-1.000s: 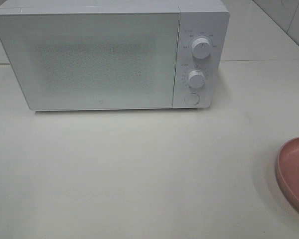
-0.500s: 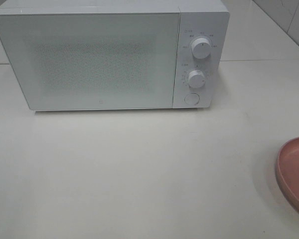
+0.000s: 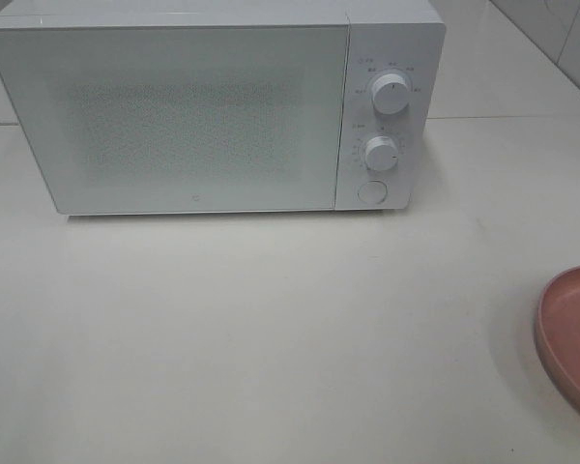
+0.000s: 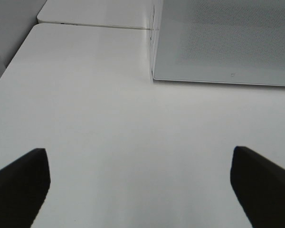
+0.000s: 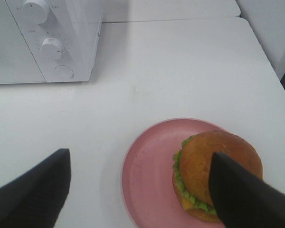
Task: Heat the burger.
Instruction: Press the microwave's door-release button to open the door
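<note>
Under my right gripper (image 5: 140,159), whose jaws stand wide apart with nothing between them, sits the burger (image 5: 199,166). It rests on the pink plate (image 5: 147,175), on the side away from the microwave. One finger crosses in front of the bun in the wrist view, and I cannot tell whether it touches.

I judge the burger light, soft and loosely stacked. The glossy bun could slip, the lettuce and cheese could slide out, and a hard squeeze would crush it. I would grip across the bun's sides, low enough to catch the patty, and close gently. Lifting the stiff plate by its rim looks safer.

My left gripper (image 4: 138,153) is also fully spread and empty, over bare table (image 3: 271,329) near the oven's left front corner.

I see nothing on the table between the plate and the microwave (image 3: 193,116). The real obstacle is its door, which is shut. Right of the door are two knobs (image 3: 391,95), and below them a round button (image 3: 371,190), which is probably the release. From the high camera only the plate's edge shows, and the burger is out of frame.
</note>
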You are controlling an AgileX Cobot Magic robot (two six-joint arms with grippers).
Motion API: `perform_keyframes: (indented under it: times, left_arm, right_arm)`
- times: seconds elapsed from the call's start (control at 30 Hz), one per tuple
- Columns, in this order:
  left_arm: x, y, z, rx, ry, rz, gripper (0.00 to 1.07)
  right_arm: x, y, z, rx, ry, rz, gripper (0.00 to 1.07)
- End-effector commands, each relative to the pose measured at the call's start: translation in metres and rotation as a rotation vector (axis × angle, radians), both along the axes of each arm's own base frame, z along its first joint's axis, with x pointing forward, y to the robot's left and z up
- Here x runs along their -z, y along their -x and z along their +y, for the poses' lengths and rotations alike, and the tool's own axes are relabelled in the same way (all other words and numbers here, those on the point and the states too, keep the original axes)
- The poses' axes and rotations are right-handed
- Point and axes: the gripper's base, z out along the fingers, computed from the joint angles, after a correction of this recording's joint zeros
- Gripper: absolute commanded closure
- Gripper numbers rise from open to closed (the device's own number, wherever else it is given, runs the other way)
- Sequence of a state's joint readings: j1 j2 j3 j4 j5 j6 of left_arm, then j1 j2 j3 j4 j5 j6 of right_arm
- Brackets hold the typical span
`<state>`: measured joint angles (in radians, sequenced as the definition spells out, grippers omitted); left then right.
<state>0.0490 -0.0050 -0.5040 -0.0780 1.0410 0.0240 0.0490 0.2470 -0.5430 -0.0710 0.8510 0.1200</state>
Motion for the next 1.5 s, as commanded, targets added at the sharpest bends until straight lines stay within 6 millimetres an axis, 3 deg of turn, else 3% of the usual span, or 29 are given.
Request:
perform_keyframes:
  times: [0.03, 0.9, 1.5]
  left_arm:
    - [0.000, 0.004, 0.000, 0.002, 0.003, -0.031, 0.09]
    - [0.000, 0.004, 0.000, 0.001, 0.002, -0.031, 0.09]
    - [0.000, 0.004, 0.000, 0.001, 0.002, -0.031, 0.09]
  right_arm:
    - [-0.001, -0.006, 0.001, -0.009, -0.001, -0.021, 0.33]
    - [0.043, -0.068, 0.007, -0.048, -0.003, -0.165, 0.33]
    - [0.035, -0.112, 0.012, -0.089, 0.009, -0.382, 0.33]
